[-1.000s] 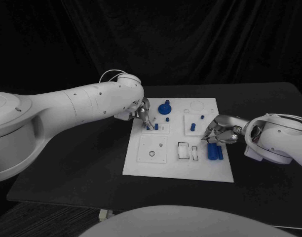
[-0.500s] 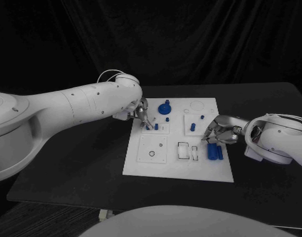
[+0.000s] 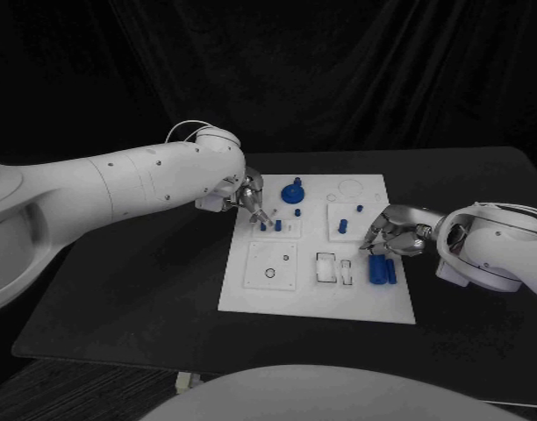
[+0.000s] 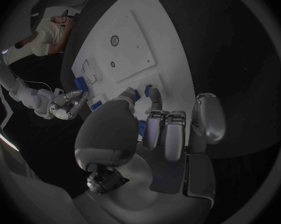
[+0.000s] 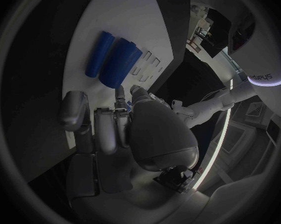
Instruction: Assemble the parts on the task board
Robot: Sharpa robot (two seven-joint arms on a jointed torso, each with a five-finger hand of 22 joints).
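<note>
We judge a peg insertion is done: our left hand, empty as far as we can tell, rises from a small blue peg in the task board's far-left panel. Our right hand, fingers curled, hovers beside two blue cylinders. Next: moving the left hand clear of the peg.

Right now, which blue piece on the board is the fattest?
The thick blue cylinder lying near the board's right edge, just below the right robot hand. A thinner rod lies beside it; the other blue pieces are small pegs and a round disc with a knob.
</note>
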